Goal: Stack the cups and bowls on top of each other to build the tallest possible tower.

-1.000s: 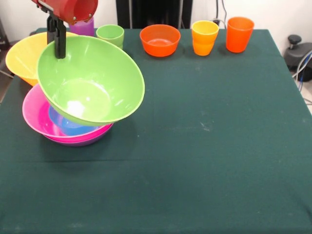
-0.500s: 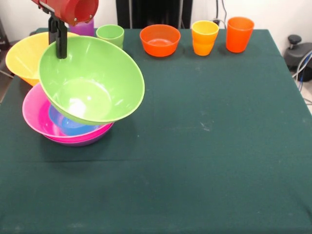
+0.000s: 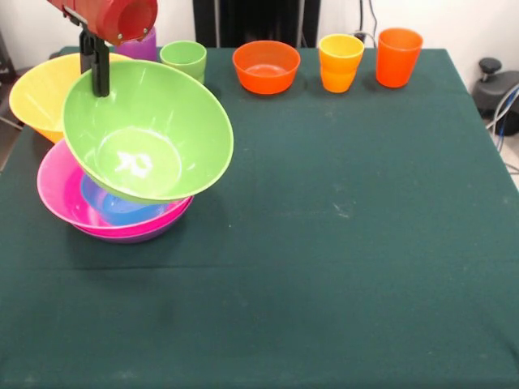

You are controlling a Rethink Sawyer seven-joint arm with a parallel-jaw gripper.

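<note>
My gripper [image 3: 98, 79] is at the far left, shut on the far rim of the large light green bowl [image 3: 146, 134]. It holds the bowl tilted over the tower [image 3: 61, 190]. The tower is a pink bowl [image 3: 57, 182] nested in a purple bowl [image 3: 134, 237], with a blue bowl [image 3: 117, 209] inside the pink one. The green bowl's underside sits just above or on the blue bowl; I cannot tell which. A yellow bowl [image 3: 36, 93] stands behind the tower. Along the far edge stand a purple cup [image 3: 142, 44], a light green cup [image 3: 183, 58], an orange bowl [image 3: 266, 66], a yellow-orange cup [image 3: 340, 62] and an orange cup [image 3: 398, 57].
The dark green table [image 3: 340, 243] has its left edge close to the pile. The red arm [image 3: 113, 16] comes down over the purple cup at the top left. A dark object [image 3: 495, 85] sits beyond the table's right edge.
The green bowl has shifted a little to the left and tipped more, its right rim drawing in. The gripper has barely moved and keeps its hold.
</note>
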